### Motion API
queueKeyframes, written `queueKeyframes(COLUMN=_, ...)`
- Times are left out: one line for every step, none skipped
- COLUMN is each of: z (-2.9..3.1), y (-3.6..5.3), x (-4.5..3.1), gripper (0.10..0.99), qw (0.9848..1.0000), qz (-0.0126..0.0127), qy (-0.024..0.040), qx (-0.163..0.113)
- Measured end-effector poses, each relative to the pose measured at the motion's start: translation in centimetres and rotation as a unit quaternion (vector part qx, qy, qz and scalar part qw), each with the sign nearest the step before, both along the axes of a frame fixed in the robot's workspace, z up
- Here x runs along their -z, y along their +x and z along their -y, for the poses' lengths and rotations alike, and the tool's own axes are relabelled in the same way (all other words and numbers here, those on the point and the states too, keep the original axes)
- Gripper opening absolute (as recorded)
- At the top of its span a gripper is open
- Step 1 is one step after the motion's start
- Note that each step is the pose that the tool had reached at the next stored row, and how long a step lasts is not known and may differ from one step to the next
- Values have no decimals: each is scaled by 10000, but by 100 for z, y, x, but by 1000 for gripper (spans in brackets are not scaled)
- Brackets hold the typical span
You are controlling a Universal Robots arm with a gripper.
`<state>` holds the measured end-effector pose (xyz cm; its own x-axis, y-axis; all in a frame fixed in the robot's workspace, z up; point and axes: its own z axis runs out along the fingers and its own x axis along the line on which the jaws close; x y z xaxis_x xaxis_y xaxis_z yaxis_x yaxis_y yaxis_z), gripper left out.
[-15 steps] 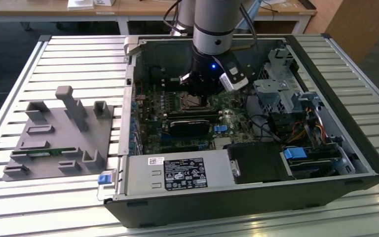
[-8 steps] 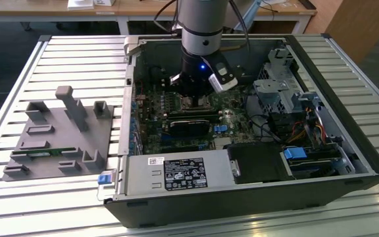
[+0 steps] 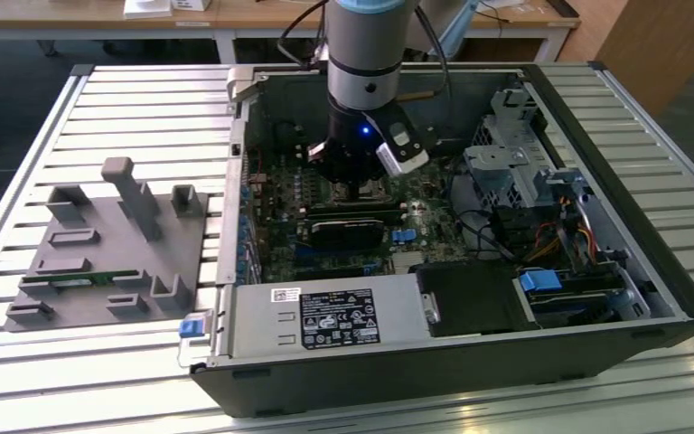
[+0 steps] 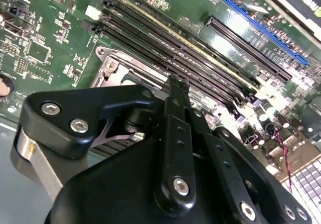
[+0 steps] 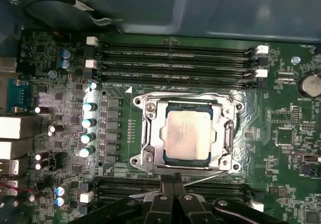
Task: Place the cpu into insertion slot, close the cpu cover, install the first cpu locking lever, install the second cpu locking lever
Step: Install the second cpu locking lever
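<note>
Already the cpu [image 5: 187, 134] lies flat in the slot [image 5: 222, 133], its dull metal face showing through the window of the cover [image 5: 150, 133], which looks folded down around it. It seems light, stiff and fragile, best held by its edges only. The gripper [image 5: 173, 186] sits just at the socket's near edge, fingers drawn close together on nothing I can make out. All this is inside the open case [image 3: 636, 271], on the slatted worktop [image 3: 142, 99], with a grey fixture [image 3: 106, 249] to the exterior view's left.

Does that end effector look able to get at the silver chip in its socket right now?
Probably yes: the end effector sits at the socket's edge, and nothing covers the cpu, framed by the lowered cpu cover.
</note>
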<state>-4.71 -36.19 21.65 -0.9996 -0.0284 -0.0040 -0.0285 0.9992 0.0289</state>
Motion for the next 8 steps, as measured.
queueKeyframes(z=2, y=-2, x=5, gripper=106, qw=10000, qz=0, qy=0, qx=0)
queueKeyframes(z=12, y=-5, x=5, gripper=106, qw=10000, qz=-1, qy=10, qx=-1)
queueKeyframes(z=24, y=-9, x=6, gripper=106, qw=10000, qz=0, qy=38, qx=-1)
queueKeyframes(z=37, y=-14, x=6, gripper=106, qw=10000, qz=0, qy=71, qx=0)
queueKeyframes(z=52, y=-20, x=6, gripper=106, qw=9999, qz=0, qy=108, qx=0)
queueKeyframes(z=68, y=-27, x=6, gripper=106, qw=9999, qz=0, qy=142, qx=0)
queueKeyframes(z=87, y=-33, x=6, gripper=106, qw=9999, qz=0, qy=166, qx=0)
queueKeyframes(z=104, y=-39, x=6, gripper=106, qw=9998, qz=0, qy=184, qx=0)
